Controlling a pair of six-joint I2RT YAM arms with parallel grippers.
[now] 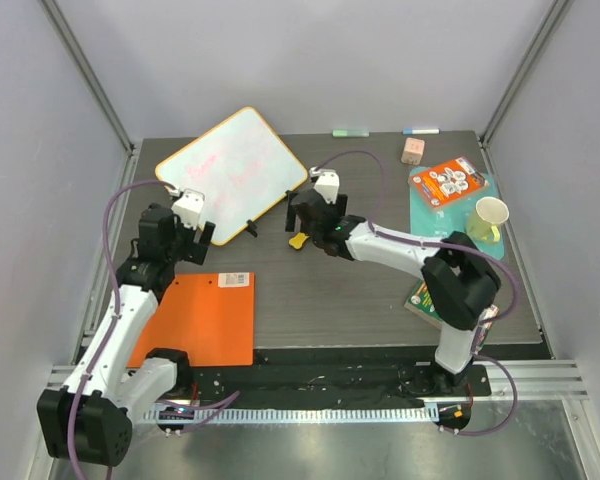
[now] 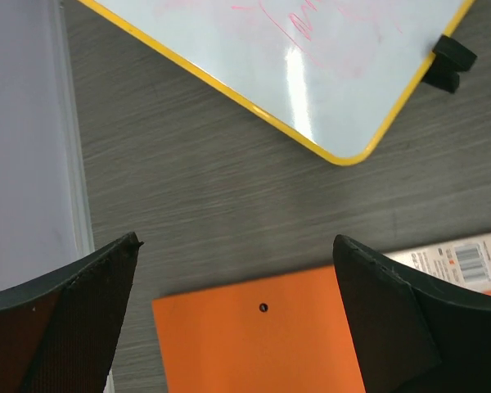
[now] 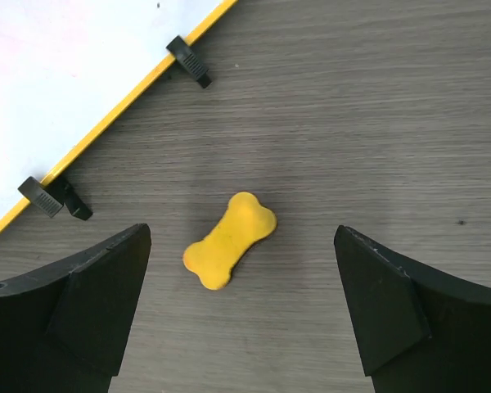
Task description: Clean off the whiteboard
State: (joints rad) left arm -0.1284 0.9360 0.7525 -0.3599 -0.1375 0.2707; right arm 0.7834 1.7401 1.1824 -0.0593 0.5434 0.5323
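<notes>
Whiteboard, top view: flat at 11 o'clock on the table, faintly marked pink, with the left gripper near its 7 o'clock corner and the right gripper off its 4 o'clock edge, above a yellow bone-shaped piece, likely the eraser. Left wrist view: jaws wide apart and empty, board corner at 12 o'clock, orange sheet at 6 o'clock. Right wrist view: jaws apart, straddling the yellow piece, black clips at 10 o'clock; the board looks thin, stiff, light and slick, so it probably needs pinning at a bare rim corner while wiped.
</notes>
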